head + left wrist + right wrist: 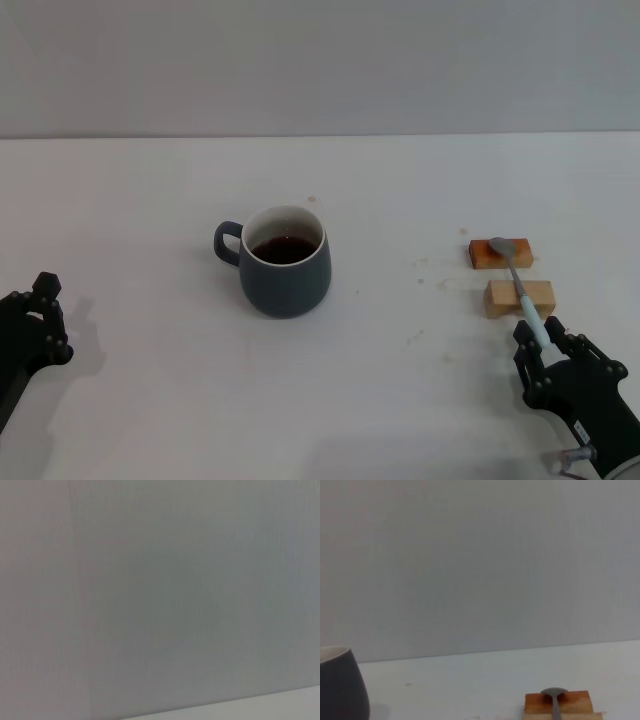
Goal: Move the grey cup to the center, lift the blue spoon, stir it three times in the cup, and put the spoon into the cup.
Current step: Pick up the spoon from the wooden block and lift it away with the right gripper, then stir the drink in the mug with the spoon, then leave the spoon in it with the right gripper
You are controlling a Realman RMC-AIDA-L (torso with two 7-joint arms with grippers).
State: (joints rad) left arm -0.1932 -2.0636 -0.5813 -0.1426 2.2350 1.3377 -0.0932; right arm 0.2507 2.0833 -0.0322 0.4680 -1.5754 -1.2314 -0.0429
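Observation:
The grey cup (287, 278) stands upright mid-table with dark liquid inside and its handle toward my left; its side shows in the right wrist view (340, 687). The blue spoon (517, 277) lies across two wooden blocks at the right, metal bowl (553, 693) on the far block, pale handle pointing at me. My right gripper (538, 336) sits low at the handle's near end, open, with a finger on each side of the handle. My left gripper (38, 315) rests at the table's near left, well clear of the cup.
An orange block (486, 255) and a pale wooden block (536, 298) carry the spoon, right of the cup. A grey wall stands behind the white table (400, 180). The left wrist view shows only wall and a strip of table.

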